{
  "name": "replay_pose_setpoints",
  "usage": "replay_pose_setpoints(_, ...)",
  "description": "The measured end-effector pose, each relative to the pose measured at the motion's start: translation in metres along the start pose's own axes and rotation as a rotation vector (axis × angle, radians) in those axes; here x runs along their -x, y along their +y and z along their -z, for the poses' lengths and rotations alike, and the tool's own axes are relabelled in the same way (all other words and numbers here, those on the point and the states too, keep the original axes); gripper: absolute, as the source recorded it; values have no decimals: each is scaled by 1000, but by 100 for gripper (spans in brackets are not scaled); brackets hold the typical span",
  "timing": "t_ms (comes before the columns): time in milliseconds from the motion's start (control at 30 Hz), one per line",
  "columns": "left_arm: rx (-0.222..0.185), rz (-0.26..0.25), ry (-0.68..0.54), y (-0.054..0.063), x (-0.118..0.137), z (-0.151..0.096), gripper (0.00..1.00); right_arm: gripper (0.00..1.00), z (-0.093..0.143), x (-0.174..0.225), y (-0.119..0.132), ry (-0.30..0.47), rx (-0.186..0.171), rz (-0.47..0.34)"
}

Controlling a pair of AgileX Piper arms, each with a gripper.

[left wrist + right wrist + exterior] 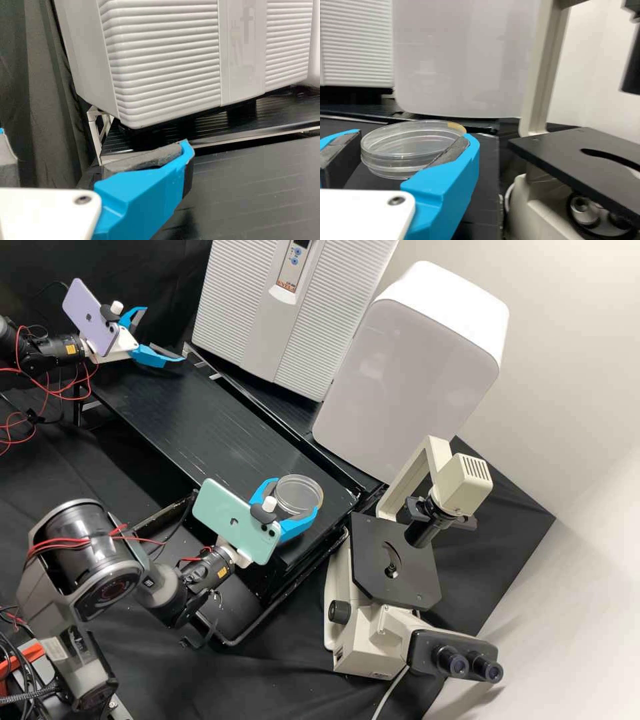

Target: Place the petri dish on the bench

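Right now, the right gripper (297, 495) is pinching the petri dish (405, 150) between its two fingers at the bench's (200, 420) microscope (393, 560) end; whether the dish is touching the surface, I cannot tell. The left gripper (165, 334) is holding its fingers spread.

The 2 dark grey arms (83, 560) bear red cables (67, 541) and yellow labels (223, 571).

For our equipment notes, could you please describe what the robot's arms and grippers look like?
Both arms are dark grey and black, with rounded joints and red wires. The left gripper and the right gripper each have a white mount, bright blue fingers and grey pads. A lavender phone is fixed to the left, a mint green one to the right.
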Motion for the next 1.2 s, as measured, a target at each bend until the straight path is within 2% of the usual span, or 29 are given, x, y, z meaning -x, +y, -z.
replay_pose_setpoints(200,0,0,0,0,0,0,100,0,8,-2,-9,35,-6,41)
replay_pose_setpoints(400,0,0,0,0,0,0,100,0,9,-4,-18,34,-10,76)
replay_pose_setpoints(833,0,0,0,0,0,0,100,0,0,-4,-15,-4,-12,62)
replay_pose_setpoints(867,0,0,0,0,0,0,100,100,0,-4,-14,-6,-12,58)
replay_pose_setpoints(1200,0,0,0,0,0,0,100,100,-7,-4,-11,-32,-12,41)
